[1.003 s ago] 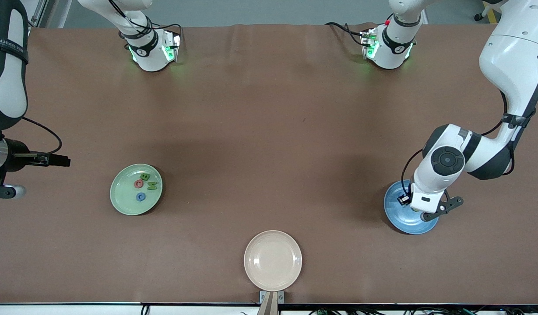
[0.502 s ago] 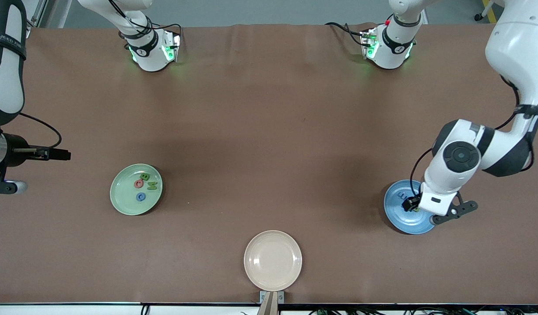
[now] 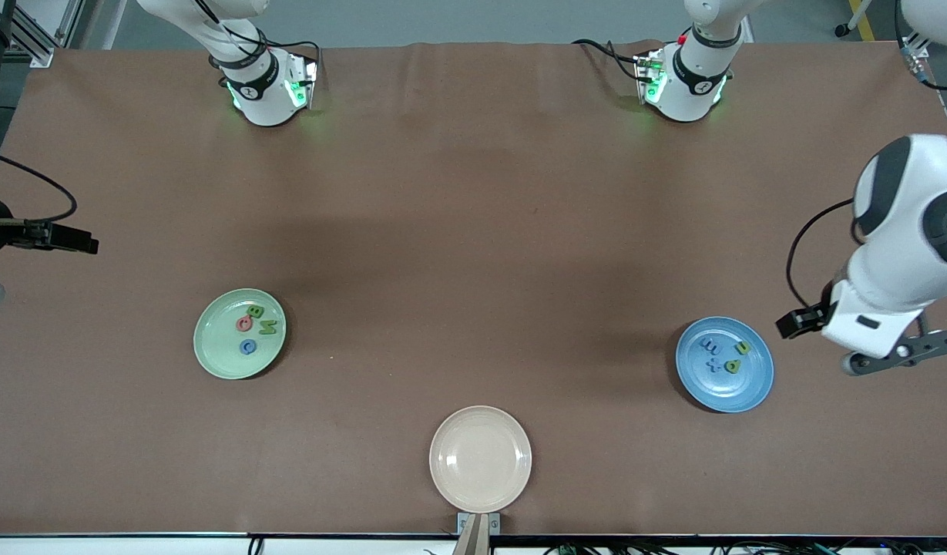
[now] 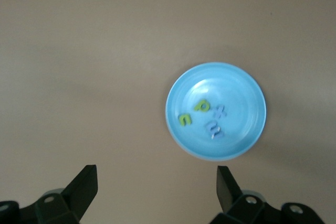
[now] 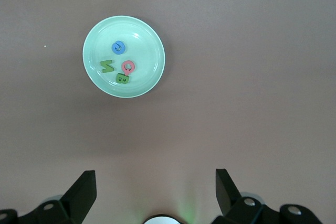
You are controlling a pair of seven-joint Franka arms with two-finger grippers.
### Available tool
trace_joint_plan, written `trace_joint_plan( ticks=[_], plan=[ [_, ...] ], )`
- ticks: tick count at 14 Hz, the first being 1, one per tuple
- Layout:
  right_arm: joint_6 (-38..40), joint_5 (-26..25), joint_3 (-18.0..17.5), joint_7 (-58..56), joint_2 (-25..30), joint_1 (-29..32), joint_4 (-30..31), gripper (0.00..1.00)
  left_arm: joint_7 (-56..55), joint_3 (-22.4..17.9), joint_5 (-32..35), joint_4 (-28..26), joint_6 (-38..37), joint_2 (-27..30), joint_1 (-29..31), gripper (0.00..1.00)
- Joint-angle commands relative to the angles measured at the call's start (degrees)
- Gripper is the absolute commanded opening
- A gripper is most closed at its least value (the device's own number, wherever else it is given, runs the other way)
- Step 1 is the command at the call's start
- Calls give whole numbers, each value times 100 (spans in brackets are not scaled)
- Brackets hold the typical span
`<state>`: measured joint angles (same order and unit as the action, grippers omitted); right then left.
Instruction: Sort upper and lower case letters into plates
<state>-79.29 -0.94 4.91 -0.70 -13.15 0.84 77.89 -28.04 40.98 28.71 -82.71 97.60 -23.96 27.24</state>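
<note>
The mint green plate (image 3: pixel 219 351) holds the pink Q (image 3: pixel 243 324), green B (image 3: pixel 255 312), green M (image 3: pixel 267 327) and blue C (image 3: pixel 247 347); it also shows in the right wrist view (image 5: pixel 148 51). The blue plate (image 3: pixel 744 388) holds the blue m (image 3: pixel 710 347), blue x (image 3: pixel 717 364) and two small green letters (image 3: pixel 740 348); it also shows in the left wrist view (image 4: pixel 241 90). My left gripper (image 4: pixel 157 182) is open and empty, high over the table beside the blue plate. My right gripper (image 5: pixel 156 184) is open and empty, high over the right arm's end of the table.
An empty beige plate (image 3: pixel 481 459) lies at the table's edge nearest the front camera. The two arm bases (image 3: pixel 265 85) stand along the edge farthest from that camera. A brown cloth covers the table.
My left gripper has risen off the blue plate and moved toward the left arm's end, uncovering the letters in it. My right arm has drawn back toward its end of the table.
</note>
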Motion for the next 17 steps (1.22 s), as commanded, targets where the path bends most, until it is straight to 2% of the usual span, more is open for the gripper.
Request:
trace_joint_plan(
  ticks=[1,4,5,6,7,8,9,12,17],
  plan=[
    [-236,6,-87,-45,795,57,832,100,631,-10,-426,290,-670,522,0,100],
    [-183,6,-104,-62,1095,48,921,100,1124,-80,-1093,308,-900,1146,88,100],
    [-183,-3,-96,-80,1165,48,912,100,1369,-342,-1383,273,-918,1383,19,100],
    [-183,-3,-96,-80,1244,48,912,100,1720,-875,-1760,238,-1014,1655,-295,100],
    [-174,-12,-104,-80,1323,39,912,100,2010,-1577,-2077,229,-1224,1850,-794,100],
    [-157,-12,-104,-88,1368,39,912,100,2196,-2088,-2324,220,-1452,1999,-1165,100],
    [-156,-12,-104,-89,1420,39,912,100,2285,-2415,-2492,81,-1602,2192,-1447,100],
    [-104,-12,-148,-97,1640,30,886,100,2277,-3234,-2511,-446,-1569,2755,-2370,100],
    [125,-3,-236,-80,1860,30,859,100,2286,-4008,-2678,-1378,-1262,3450,-3197,100]
  ],
)
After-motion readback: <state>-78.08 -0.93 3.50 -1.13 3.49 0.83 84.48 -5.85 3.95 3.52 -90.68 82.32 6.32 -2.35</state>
